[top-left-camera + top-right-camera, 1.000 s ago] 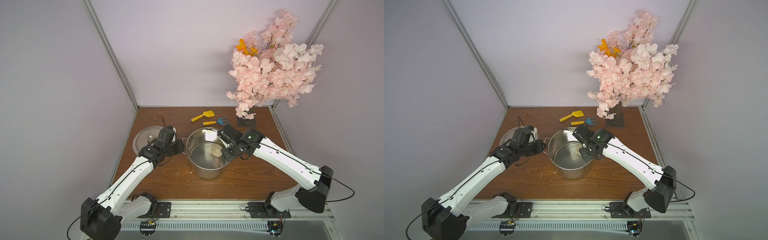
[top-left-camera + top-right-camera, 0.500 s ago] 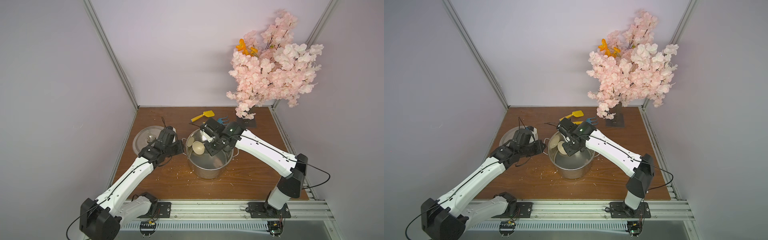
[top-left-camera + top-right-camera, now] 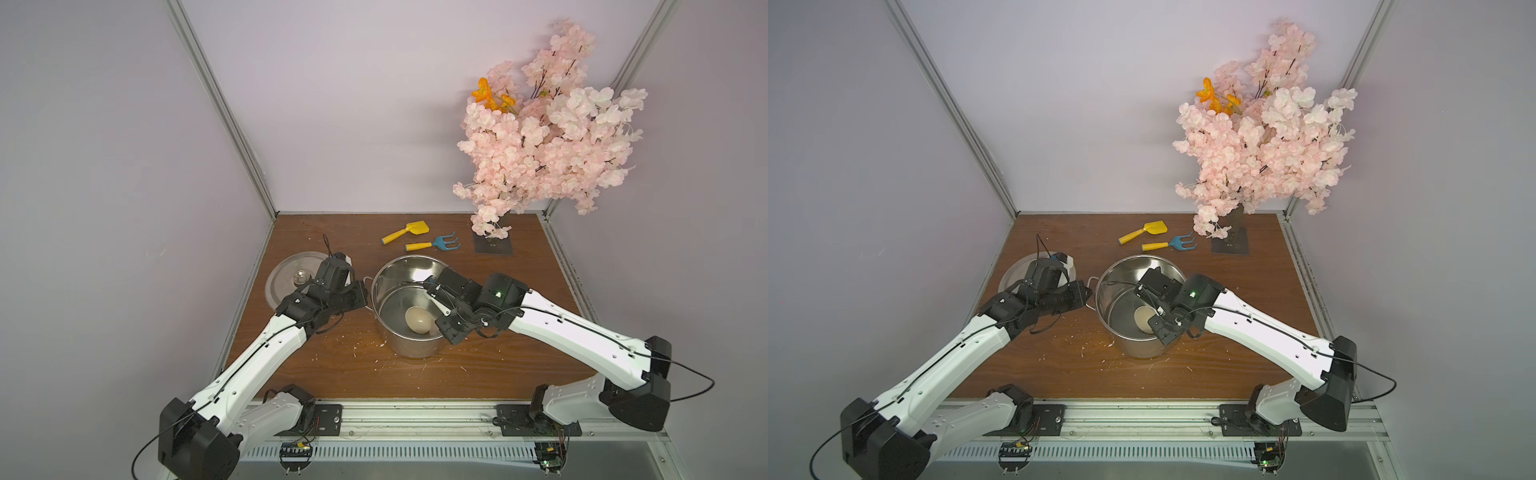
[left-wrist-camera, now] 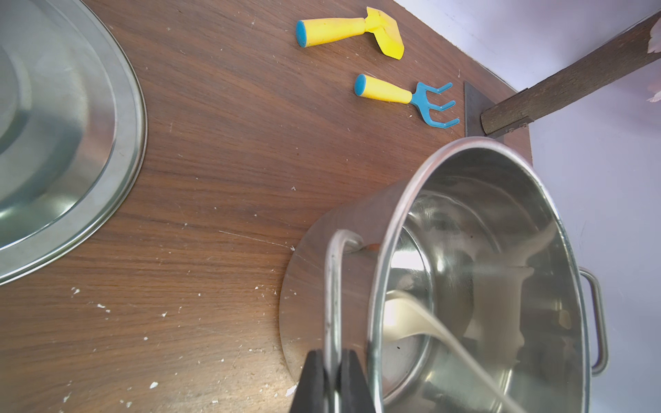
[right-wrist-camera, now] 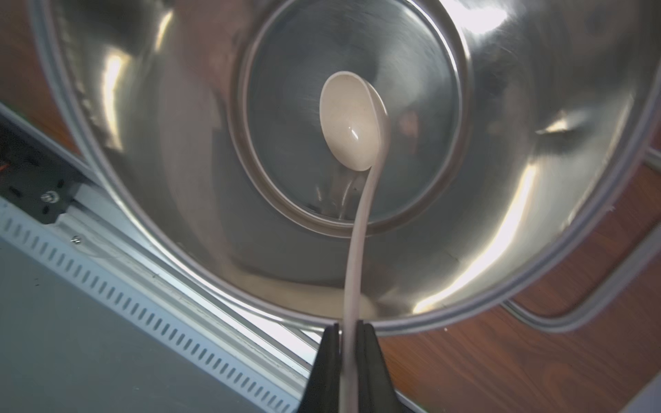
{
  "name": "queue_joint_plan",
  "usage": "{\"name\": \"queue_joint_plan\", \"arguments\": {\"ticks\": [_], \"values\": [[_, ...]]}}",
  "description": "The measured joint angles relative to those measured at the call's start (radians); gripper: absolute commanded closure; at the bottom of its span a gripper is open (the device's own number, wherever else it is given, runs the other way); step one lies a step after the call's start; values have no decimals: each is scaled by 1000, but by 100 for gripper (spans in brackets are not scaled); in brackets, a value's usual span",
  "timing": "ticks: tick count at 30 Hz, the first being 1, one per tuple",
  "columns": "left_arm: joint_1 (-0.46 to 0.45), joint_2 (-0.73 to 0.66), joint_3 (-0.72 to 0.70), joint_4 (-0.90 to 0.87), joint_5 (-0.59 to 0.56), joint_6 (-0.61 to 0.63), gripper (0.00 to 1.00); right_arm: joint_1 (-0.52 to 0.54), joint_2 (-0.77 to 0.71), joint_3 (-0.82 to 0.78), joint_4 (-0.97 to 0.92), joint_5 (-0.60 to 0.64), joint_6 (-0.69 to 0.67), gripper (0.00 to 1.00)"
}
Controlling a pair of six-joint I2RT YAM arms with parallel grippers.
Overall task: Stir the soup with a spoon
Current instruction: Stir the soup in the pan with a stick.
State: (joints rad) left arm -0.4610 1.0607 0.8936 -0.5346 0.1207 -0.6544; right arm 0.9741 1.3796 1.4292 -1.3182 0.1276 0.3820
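A steel two-handled pot (image 3: 411, 347) (image 3: 1140, 349) stands mid-table. No soup can be made out: its inside (image 5: 179, 161) shows only bare shiny steel. My left gripper (image 4: 332, 379) (image 3: 363, 297) is shut on the pot's left handle (image 4: 334, 286). The spoon is a cream ladle whose bowl (image 3: 418, 319) (image 3: 1144, 319) (image 5: 348, 121) hangs low inside the pot, towards the front. Its slim handle (image 5: 357, 250) rises over the rim into my right gripper (image 5: 350, 343) (image 3: 444, 322), which is shut on it above the pot's right side.
The flat steel lid (image 3: 291, 282) lies left of the pot, behind my left wrist. A yellow toy shovel (image 3: 405, 232) and a blue rake (image 3: 434, 244) lie behind the pot. A pink blossom tree (image 3: 548, 137) stands back right. Crumbs dot the wooden table (image 3: 415, 374).
My right gripper has swept the spoon round inside the pot: its bowl went from the right side to the back left, then to the front middle. The left gripper has held still.
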Motion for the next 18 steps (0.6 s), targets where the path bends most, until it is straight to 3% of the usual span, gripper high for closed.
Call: {"name": "queue_joint_plan", "arguments": {"ticks": [6, 10, 18], "values": [[0, -2, 0, -4, 0, 0, 100, -114, 11, 53, -20, 90, 5, 100], [0, -5, -2, -4, 1, 0, 100, -126, 100, 149, -1, 93, -8, 100], [0, -12, -8, -4, -3, -1, 100, -99, 311, 316, 67, -26, -37, 100]]}}
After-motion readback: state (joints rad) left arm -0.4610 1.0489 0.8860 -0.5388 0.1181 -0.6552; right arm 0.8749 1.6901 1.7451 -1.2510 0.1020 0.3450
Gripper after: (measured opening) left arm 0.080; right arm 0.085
